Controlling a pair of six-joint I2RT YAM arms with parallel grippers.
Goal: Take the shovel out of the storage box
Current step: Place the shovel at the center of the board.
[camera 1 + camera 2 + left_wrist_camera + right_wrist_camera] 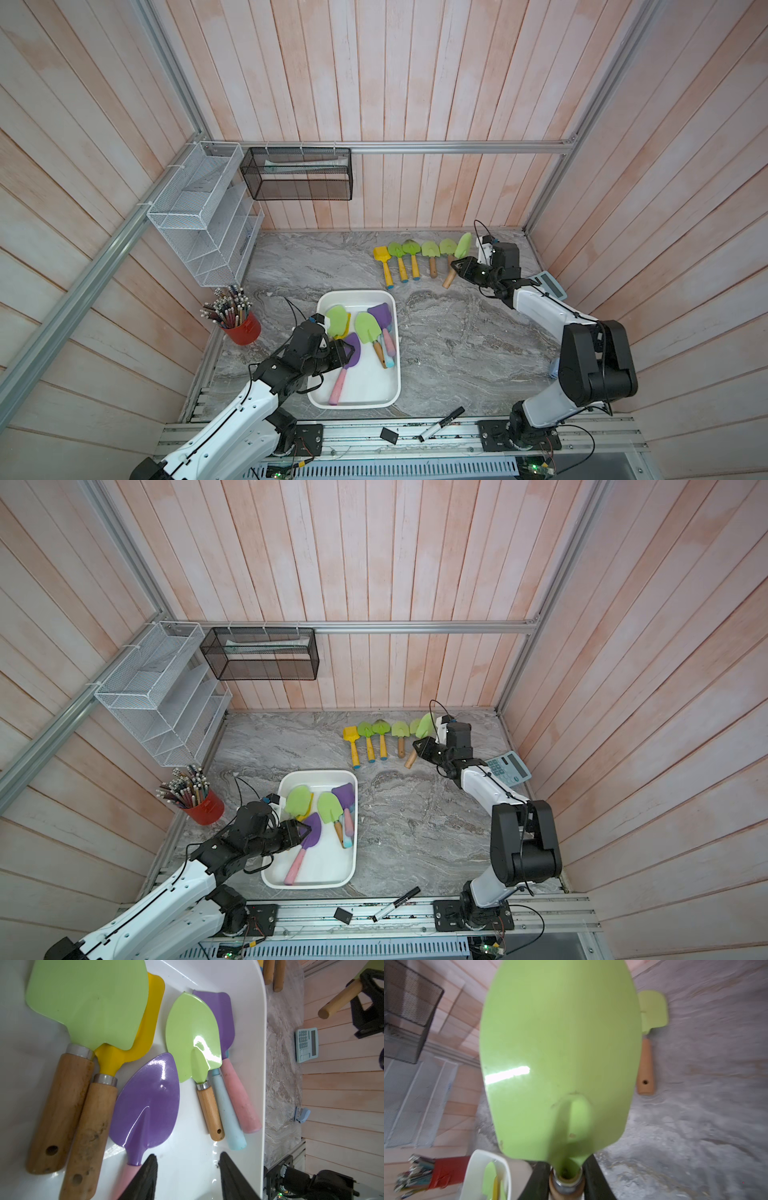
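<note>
The white storage box (397,353) (318,773) sits mid-table and holds several shovels. My left gripper (351,352) (188,1156) hangs open inside it. One of its fingers (145,1178) lies over the pink handle of a purple shovel (145,1101) (338,384), and only bare box floor shows between the fingers. My right gripper (457,264) (566,1176) is shut on the neck of a green shovel (463,245) (560,1053) with a wooden handle. That shovel is tilted blade-up at the right end of a row of shovels (411,257) at the back.
A red cup of pencils (243,328) stands left of the box, in front of a white wire rack (199,216), and a black mesh basket (299,174) hangs on the back wall. A calculator (550,284) lies behind the right arm. A marker (442,423) and a small black block (388,435) lie on the front rail.
</note>
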